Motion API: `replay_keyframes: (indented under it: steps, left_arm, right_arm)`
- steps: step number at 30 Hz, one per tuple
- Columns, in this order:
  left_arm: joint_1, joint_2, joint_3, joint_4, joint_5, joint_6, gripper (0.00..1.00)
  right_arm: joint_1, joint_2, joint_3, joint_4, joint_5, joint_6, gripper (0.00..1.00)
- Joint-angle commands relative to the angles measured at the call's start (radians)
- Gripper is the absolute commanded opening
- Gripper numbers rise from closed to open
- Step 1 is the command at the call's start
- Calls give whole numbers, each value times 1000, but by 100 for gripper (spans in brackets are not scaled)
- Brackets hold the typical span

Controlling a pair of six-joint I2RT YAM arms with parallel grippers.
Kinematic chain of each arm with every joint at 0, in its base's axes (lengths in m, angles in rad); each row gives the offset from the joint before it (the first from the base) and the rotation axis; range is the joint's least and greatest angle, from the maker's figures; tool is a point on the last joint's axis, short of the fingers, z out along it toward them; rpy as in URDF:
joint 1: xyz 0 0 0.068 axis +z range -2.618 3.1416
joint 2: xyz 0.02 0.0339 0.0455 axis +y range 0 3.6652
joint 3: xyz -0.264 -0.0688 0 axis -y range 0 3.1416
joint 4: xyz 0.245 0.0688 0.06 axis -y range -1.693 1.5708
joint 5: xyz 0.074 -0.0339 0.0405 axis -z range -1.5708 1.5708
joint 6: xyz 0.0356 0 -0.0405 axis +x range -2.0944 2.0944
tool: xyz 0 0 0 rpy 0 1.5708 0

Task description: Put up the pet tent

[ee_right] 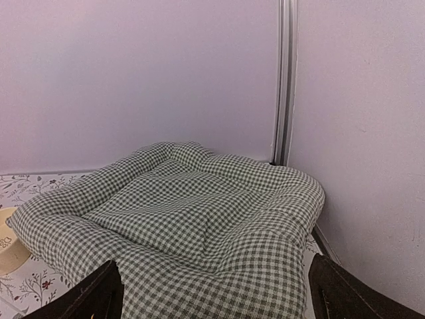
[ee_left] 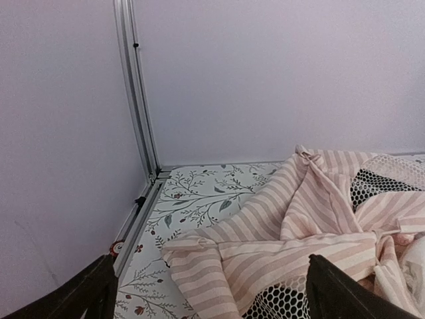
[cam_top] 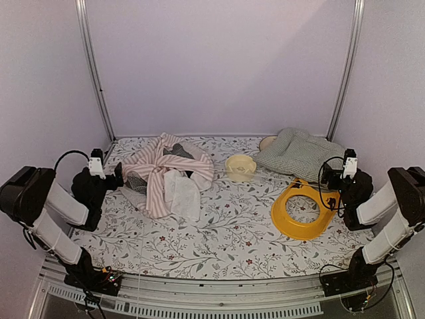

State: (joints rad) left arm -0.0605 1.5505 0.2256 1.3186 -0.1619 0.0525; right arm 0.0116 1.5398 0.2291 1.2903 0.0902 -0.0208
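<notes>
Up top, from the overhead view, one pet tent (cam_top: 169, 174) is seen lying collapsed in a crumpled heap on the left-centre of the floral counter (cam_top: 232, 242). Two dark mesh patches are showing in it, and a white sheer bit is draped at the front. One green-and-white checked cushion (cam_top: 299, 153) is parked at the back right. One cream bowl (cam_top: 240, 166) is set between the tent and the cushion, and what's in it can't be told from up here. One yellow ring (cam_top: 302, 212) is laid flat near the right arm, with the counter print seen through its hole. The left fingers (cam_top: 118, 175) are held just beside the tent's left edge, and the right fingers (cam_top: 328, 183) are held by the ring and the cushion.

Over on the left wrist view, both fingers (ee_left: 89, 296) are seen spread wide at the bottom corners. The striped tent fabric is bunched up ahead of them, and two mesh patches (ee_left: 375, 185) are visible again.

On the right wrist view, the fingers (ee_right: 93, 296) are spread wide too. The cushion is filling the gap beyond them, and a sliver of the cream bowl is caught at the left edge.
</notes>
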Motion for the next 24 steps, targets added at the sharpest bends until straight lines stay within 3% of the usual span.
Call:
replay_keyframes:
  steps: [1, 5, 9, 11, 13, 16, 20, 24]
  left_arm:
    - [13, -1, 11, 1, 18, 5, 99]
    - [8, -24, 22, -22, -51, -7, 99]
    - [-52, -172, 152, -397, -126, -8, 100]
    - [-69, -244, 293, -676, -146, -148, 99]
    - [-74, -302, 401, -906, -39, -284, 99]
    - [-174, -352, 499, -1076, 99, -307, 99]
    - [-349, -420, 561, -1206, 106, -269, 99]
    - [-406, -461, 623, -1363, 153, -343, 100]
  right_arm:
    - [-5, -6, 8, 9, -15, -7, 99]
    - [-4, -7, 11, 0, -30, -11, 99]
    - [5, -41, 9, -7, 5, -14, 99]
    - [28, -128, 56, -152, 30, -32, 99]
    - [82, -234, 157, -436, 85, -51, 99]
    - [128, -368, 382, -848, 58, 152, 99]
    - [357, -397, 494, -1049, 161, 223, 99]
    - [572, -373, 551, -1185, 254, 221, 99]
